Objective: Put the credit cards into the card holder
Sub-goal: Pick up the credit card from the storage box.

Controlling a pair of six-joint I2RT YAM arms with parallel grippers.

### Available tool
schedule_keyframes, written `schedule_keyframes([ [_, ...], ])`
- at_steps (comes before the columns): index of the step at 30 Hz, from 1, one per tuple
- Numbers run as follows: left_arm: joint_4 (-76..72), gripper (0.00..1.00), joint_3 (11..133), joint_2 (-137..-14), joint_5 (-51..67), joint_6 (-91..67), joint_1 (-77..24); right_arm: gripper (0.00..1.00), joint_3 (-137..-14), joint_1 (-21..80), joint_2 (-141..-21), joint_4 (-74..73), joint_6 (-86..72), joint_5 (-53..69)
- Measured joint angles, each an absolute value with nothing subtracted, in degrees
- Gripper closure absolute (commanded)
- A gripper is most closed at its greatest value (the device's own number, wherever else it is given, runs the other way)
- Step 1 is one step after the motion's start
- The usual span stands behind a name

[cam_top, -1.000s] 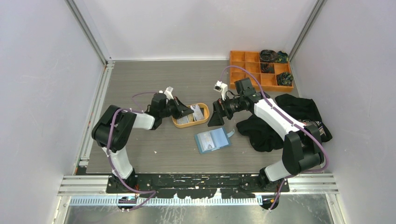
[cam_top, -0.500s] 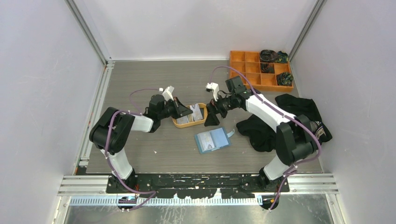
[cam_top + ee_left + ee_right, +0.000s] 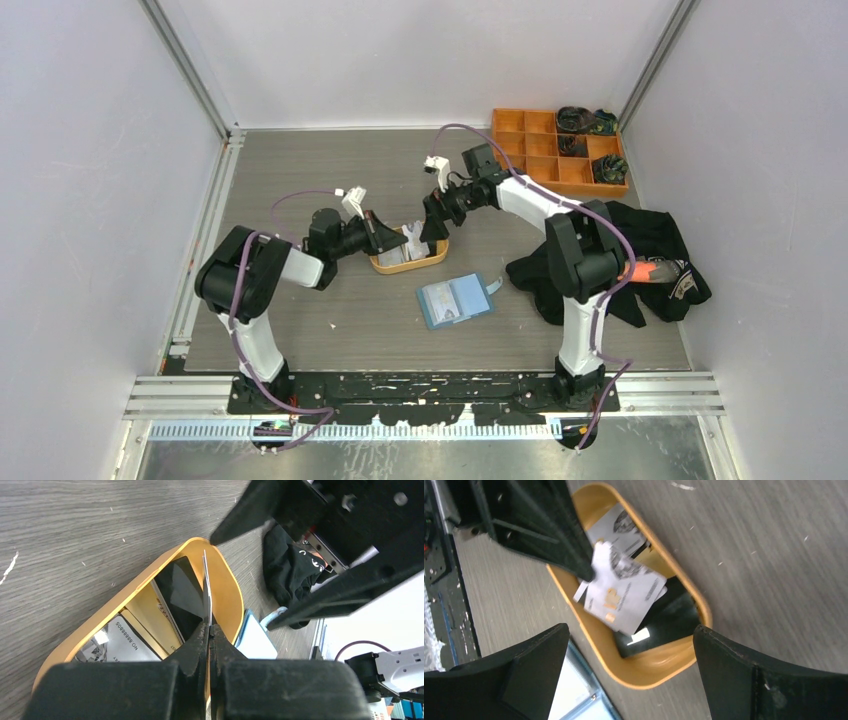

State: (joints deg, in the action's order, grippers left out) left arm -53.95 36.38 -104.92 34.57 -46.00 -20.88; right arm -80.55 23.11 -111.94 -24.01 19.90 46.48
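Note:
An orange oval tray (image 3: 432,261) holds several credit cards, among them a black one (image 3: 181,597) and a white numbered one (image 3: 117,645). My left gripper (image 3: 209,628) is shut on a white card (image 3: 206,587), seen edge-on and standing upright over the tray. The right wrist view shows that card's printed face (image 3: 624,592). My right gripper (image 3: 630,629) hangs open just beyond the tray's far end, its jaws wide, facing the held card. The blue card holder (image 3: 455,300) lies open on the table in front of the tray.
An orange compartment box (image 3: 545,150) with dark items sits at the back right. A heap of black cloth (image 3: 590,265) lies right of the card holder. White walls close in the table on three sides.
My right arm has swung left and further back, bringing its open gripper up to the tray's far end. My left gripper, still shut on the card, has stayed nearly in place.

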Motion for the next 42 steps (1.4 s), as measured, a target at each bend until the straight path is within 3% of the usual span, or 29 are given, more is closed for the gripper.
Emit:
schedule_keyframes([
  [6, -61.32, 1.0, 34.92, -106.43, 36.47, -46.63, -20.23, 0.01, -87.79, 23.05, -117.91, -24.97, 17.26, 47.68],
  [9, -64.69, 1.0, 34.2, -107.96, 37.43, -47.81, -19.77, 0.06, -88.62, 23.05, -118.56, -25.67, 16.49, 48.53],
  [23, -74.7, 1.0, 33.08, -110.63, 39.2, -52.03, -18.68, 0.53, -88.62, 24.45, -120.05, -26.52, 15.92, 51.05],
  [30, -76.53, 1.0, 32.53, -111.42, 39.46, -52.71, -18.11, 0.84, -88.62, 24.64, -120.81, -26.61, 15.11, 52.42],
  [37, -76.49, 0.97, 32.42, -112.38, 38.61, -52.97, -17.28, 0.98, -88.62, 24.4, -120.81, -27.18, 14.96, 55.61],
  [41, -76.51, 0.87, 32.42, -112.4, 38.59, -53.6, -17.26, 0.99, -88.62, 24.05, -120.81, -27.42, 15.14, 56.14],
  [42, -76.51, 0.81, 32.42, -112.38, 38.59, -53.65, -17.26, 0.99, -88.62, 23.9, -120.81, -27.49, 15.16, 56.36],
])
